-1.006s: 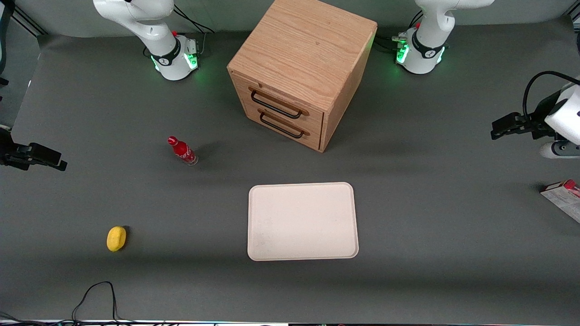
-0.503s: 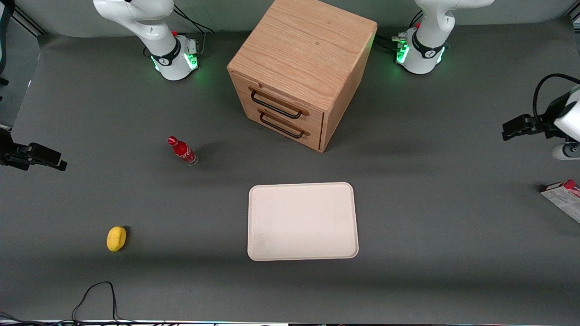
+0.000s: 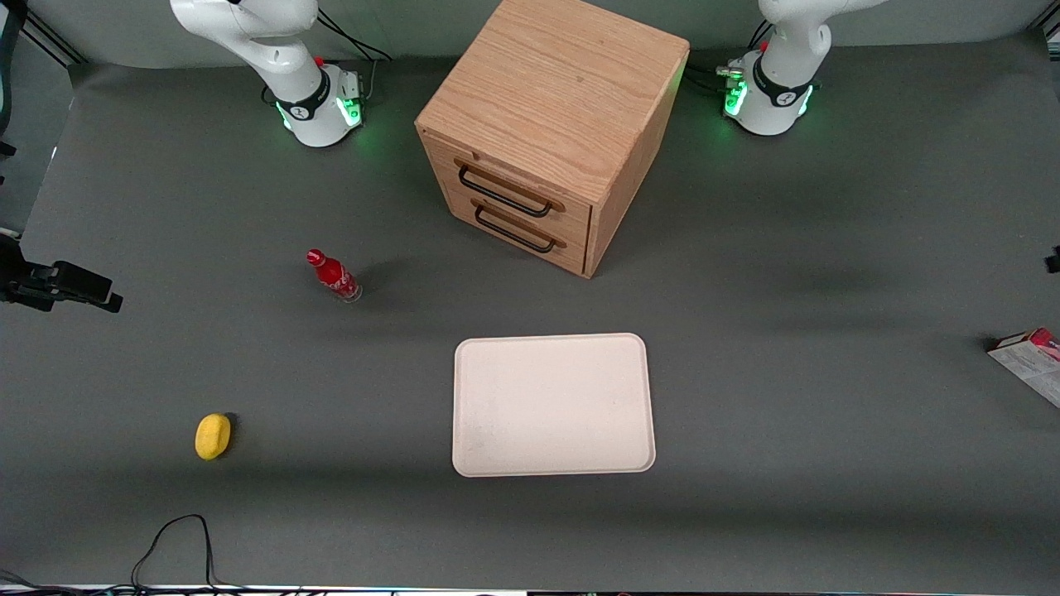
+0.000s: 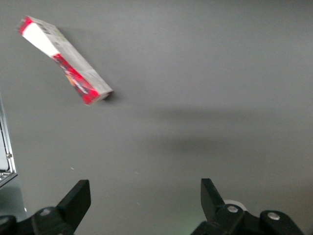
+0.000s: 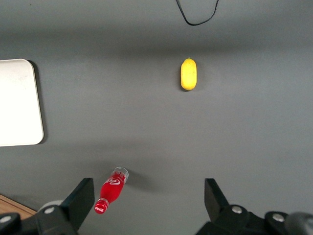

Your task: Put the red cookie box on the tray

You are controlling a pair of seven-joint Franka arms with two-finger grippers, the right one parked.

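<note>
We found the tray [image 3: 553, 405] bare at centre frame in the front view; the red cookie box [image 3: 1031, 358] lay at that view's right edge, well apart from it. The gripper [image 4: 145, 205] hung above bare table with its fingers spread and empty; the box lay ahead of it, off to one finger's side, long axis slanted across the gap.

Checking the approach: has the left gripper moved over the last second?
Yes. The gripper, open, has travelled toward the working arm's table end, away from the drawer cabinet, nearing the red cookie box.
</note>
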